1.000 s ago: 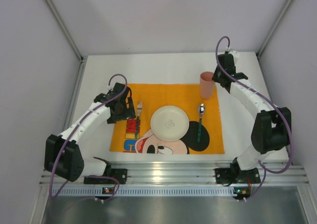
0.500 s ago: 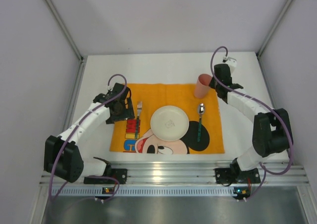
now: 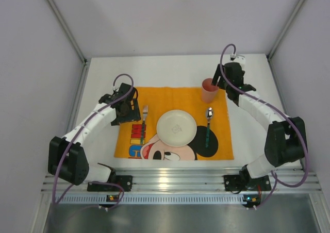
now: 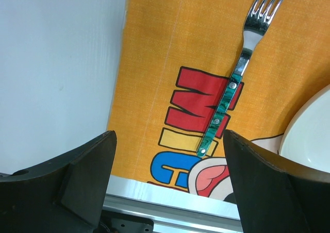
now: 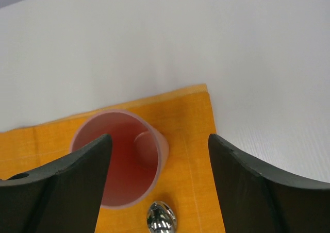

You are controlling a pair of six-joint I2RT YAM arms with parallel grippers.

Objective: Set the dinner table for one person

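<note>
A pink cup (image 3: 209,92) stands upright on the far right corner of the orange Mickey Mouse mat (image 3: 154,96). That mat lies on the white dinner table (image 3: 170,68). My right gripper (image 3: 218,82) hovers open just right of and above the cup (image 5: 121,166), nothing gripped; its left finger hides part of the rim. On the mat lie a white plate (image 3: 177,128), a green-handled fork (image 3: 144,123) to its left and a spoon (image 3: 208,123) to its right. My left gripper (image 3: 130,111) hangs open and empty over the mat's left edge, beside the fork (image 4: 238,81).
An aluminium rail (image 3: 175,180) runs along the near edge, carrying both arm bases. White walls close in the table at the back and sides. Bare tabletop (image 5: 247,47) shows beyond the mat's right edge and behind it.
My right gripper moved the pink cup slightly leftward at the mat's corner, then opened and let it go. The left arm shifted only slightly.
</note>
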